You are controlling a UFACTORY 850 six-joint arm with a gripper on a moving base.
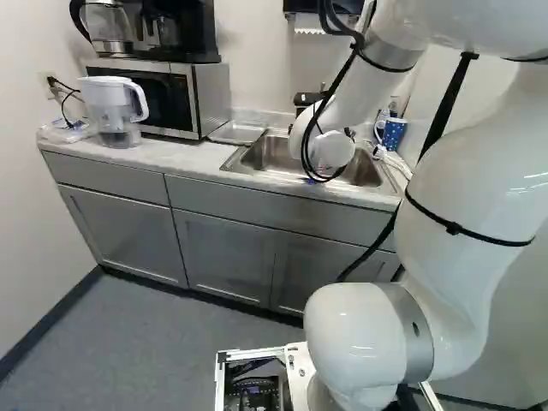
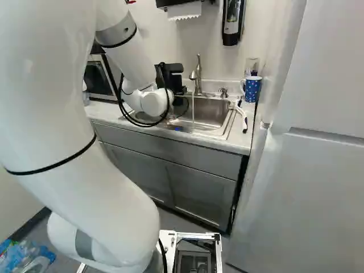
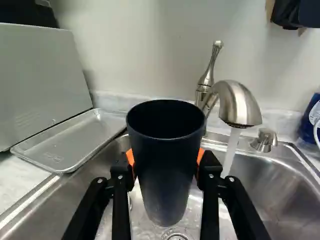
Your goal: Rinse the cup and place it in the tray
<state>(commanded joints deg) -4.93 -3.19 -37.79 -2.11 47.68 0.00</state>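
The gripper [image 2: 169,81] has its orange pads closed on both sides of the dark cup [image 3: 165,170], held upright above the sink [image 2: 213,112], upper middle of the right base view. Water [image 3: 231,152] runs from the tap [image 3: 239,104] beside the cup, outside it. The tray [image 1: 237,133] lies on the counter [image 1: 184,159], upper middle of the left base view.

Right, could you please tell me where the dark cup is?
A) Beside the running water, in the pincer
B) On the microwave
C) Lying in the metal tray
A: the pincer is shut on the cup, and the water falls past its side, not into it.
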